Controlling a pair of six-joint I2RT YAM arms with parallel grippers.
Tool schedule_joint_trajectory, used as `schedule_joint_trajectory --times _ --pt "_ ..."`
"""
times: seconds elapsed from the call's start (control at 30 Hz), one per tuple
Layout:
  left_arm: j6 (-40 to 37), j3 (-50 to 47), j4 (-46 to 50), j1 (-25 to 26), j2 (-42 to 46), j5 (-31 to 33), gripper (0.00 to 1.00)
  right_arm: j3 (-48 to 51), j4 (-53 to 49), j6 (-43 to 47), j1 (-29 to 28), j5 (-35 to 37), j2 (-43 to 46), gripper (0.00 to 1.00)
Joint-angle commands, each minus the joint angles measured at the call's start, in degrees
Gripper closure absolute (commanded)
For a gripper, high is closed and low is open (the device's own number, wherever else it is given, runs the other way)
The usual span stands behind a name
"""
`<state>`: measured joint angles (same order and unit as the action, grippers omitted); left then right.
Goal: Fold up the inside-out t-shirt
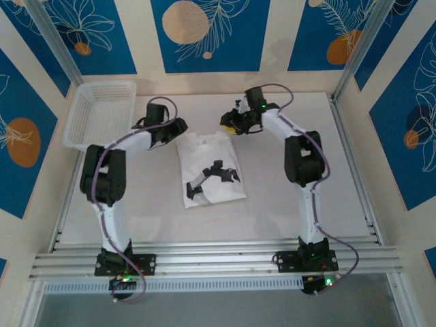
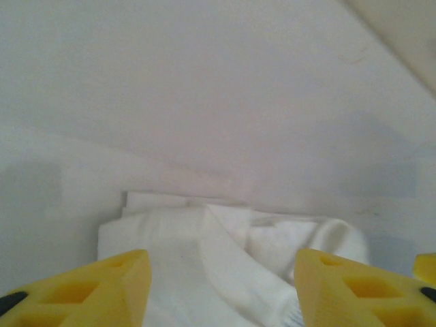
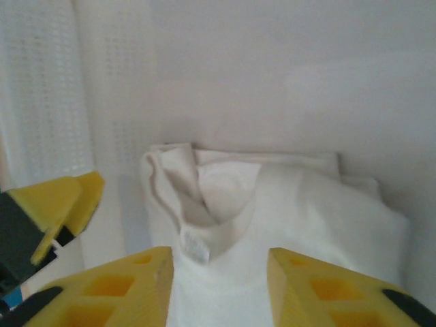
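The inside-out t-shirt (image 1: 210, 167) lies folded into a tall rectangle in the middle of the table, a dark print showing clearly on the cloth. My left gripper (image 1: 178, 131) hovers at its far left corner. In the left wrist view its jaws (image 2: 221, 289) stand open over rumpled white cloth (image 2: 204, 266), gripping nothing. My right gripper (image 1: 230, 125) is at the far right corner. In the right wrist view it (image 3: 219, 289) is open above the collar (image 3: 225, 225) and a small tag (image 3: 194, 246), the cloth lying loose.
A white mesh basket (image 1: 101, 112) stands at the back left, close behind the left arm; its wall (image 3: 41, 102) appears in the right wrist view. The left gripper's yellow fingertip (image 3: 65, 201) is near the collar. Bare table lies right of the shirt.
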<state>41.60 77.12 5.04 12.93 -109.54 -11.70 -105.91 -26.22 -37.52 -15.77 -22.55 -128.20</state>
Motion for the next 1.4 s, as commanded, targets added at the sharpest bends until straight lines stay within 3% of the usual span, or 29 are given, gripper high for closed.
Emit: schedule_joint_trajectory --times 0.0,0.13,0.37,0.67,0.8,1.17,1.27,1.37 --pt "-5.1 -2.7 5.5 -0.8 8.3 4.1 0.39 6.8 2.8 2.3 3.4 0.4 6.4 0.51" --pt "-8.2 -5.2 14.2 -0.7 9.5 9.5 0.41 8.2 2.1 5.8 4.3 0.2 5.3 0.48" --pt "-7.8 -7.2 5.8 -0.6 3.9 -1.5 0.39 3.9 0.2 9.2 1.9 1.4 -2.1 0.47" --pt "-5.0 -3.7 -1.5 -0.6 -6.0 -2.5 0.39 -0.5 0.0 8.6 -0.9 0.3 -8.8 0.47" --pt "-1.9 -1.8 -5.5 -0.7 -10.1 -6.3 0.4 -1.6 -0.2 7.9 -1.6 -1.0 -10.4 0.49" --pt "5.3 2.1 -14.8 2.3 -19.6 -14.1 0.49 -2.5 -0.2 6.3 -3.5 -3.5 -13.0 0.51" --pt "5.6 2.8 -16.0 3.1 -20.3 -14.9 0.53 -2.6 0.1 5.7 -3.6 -4.7 -13.3 0.57" --pt "6.4 2.2 -19.0 3.8 -19.6 -16.6 0.67 -2.5 0.1 5.6 -3.6 -5.6 -13.1 0.66"
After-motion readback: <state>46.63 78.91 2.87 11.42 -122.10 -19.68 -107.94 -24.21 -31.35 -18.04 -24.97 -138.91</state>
